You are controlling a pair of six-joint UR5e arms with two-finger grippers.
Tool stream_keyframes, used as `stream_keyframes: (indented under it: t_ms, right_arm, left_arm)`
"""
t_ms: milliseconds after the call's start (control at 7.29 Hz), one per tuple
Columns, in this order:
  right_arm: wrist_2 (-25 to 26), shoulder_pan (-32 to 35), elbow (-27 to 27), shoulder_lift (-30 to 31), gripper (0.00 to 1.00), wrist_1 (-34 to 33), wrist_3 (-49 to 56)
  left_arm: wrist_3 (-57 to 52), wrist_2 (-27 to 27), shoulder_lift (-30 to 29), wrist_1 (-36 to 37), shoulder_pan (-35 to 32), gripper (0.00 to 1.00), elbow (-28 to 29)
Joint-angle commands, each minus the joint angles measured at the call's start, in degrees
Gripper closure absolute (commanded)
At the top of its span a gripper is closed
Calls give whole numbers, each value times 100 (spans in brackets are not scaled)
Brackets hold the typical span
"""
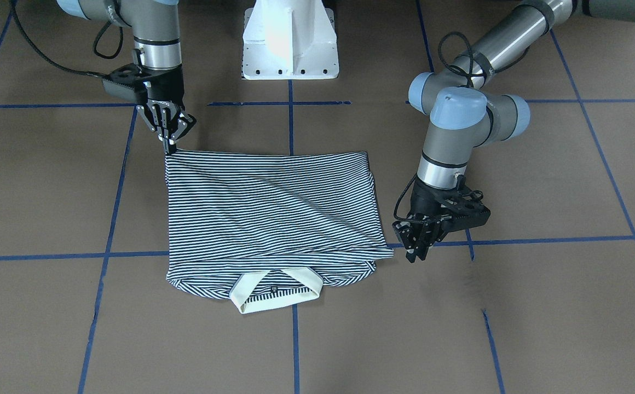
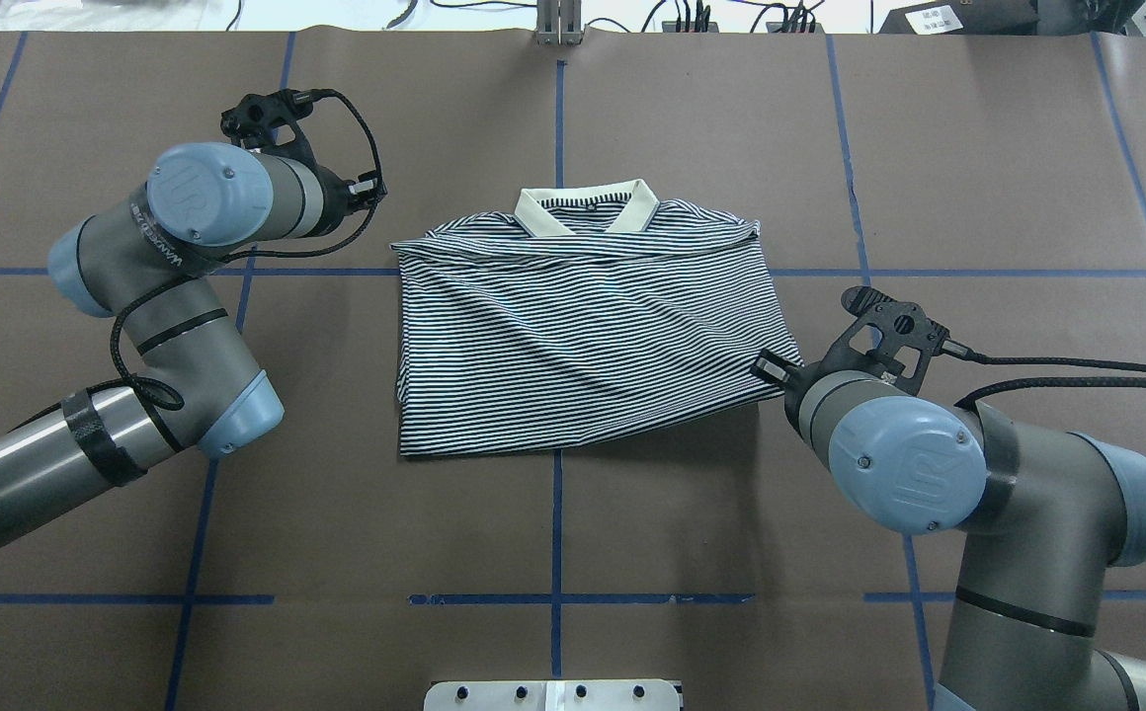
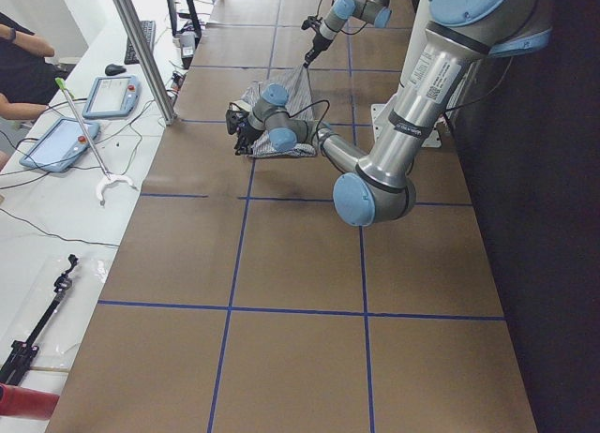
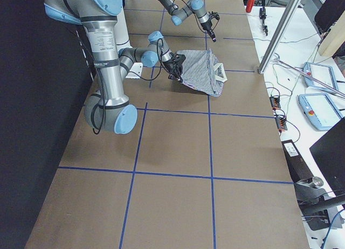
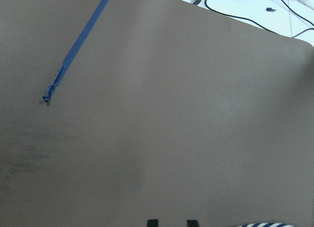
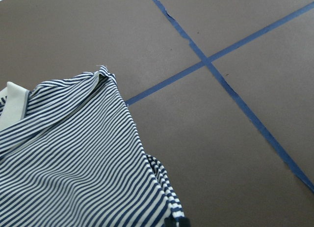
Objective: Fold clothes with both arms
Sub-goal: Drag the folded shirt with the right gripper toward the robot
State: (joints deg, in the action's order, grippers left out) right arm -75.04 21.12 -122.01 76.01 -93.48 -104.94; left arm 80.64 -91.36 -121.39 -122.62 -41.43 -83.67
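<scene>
The striped polo shirt (image 1: 273, 208) (image 2: 583, 336) lies folded into a rough square on the brown table, with its cream collar (image 1: 276, 293) (image 2: 588, 205) on the side away from the robot. My right gripper (image 1: 170, 149) (image 6: 176, 221) is shut on the shirt's corner nearest the robot, holding it slightly raised. My left gripper (image 1: 417, 253) (image 5: 171, 222) hangs just beside the shirt's opposite far corner without touching it. Its fingertips stand a little apart with nothing between them. In the overhead view both grippers are plainly visible.
The white pedestal base (image 1: 290, 44) (image 2: 553, 694) stands at the table's robot side. Blue tape lines (image 1: 290, 126) cross the brown surface. Beyond the far edge, a white bench holds tablets (image 3: 108, 96) and cables, beside a metal post (image 3: 141, 49) and a seated person (image 3: 23, 49).
</scene>
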Motion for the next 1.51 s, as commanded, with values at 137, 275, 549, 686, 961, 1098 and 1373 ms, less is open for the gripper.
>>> stream_keyframes:
  t_ms: [137, 275, 549, 686, 961, 1098, 1373]
  right_arm:
    - [-614, -99, -218, 45, 100, -223, 0]
    - [-1000, -195, -340, 37, 100, -371, -52]
    - [-1135, -843, -560, -147, 100, -1345, -507]
    - [-1136, -1229, -648, -157, 100, -1496, -1101]
    - [-1162, -2011, -963, -157, 100, -2075, -1684]
    - [-1319, -2372, -1139, -157, 100, -2426, -1818]
    - [-1233, -2760, -1062, -105, 1, -2543, -2107]
  left_arm:
    - [-5, -5, 28, 28, 4, 69, -106]
    - [-5, -13, 19, 45, 4, 69, -114]
    - [30, -432, 19, 63, 39, 69, -315]
    - [152, -583, 28, 72, 39, 69, -404]
    - [171, -811, 37, 72, 39, 68, -544]
    - [388, -1153, 37, 72, 39, 68, -649]
    - [1038, -1707, 37, 80, 152, 66, -1052]
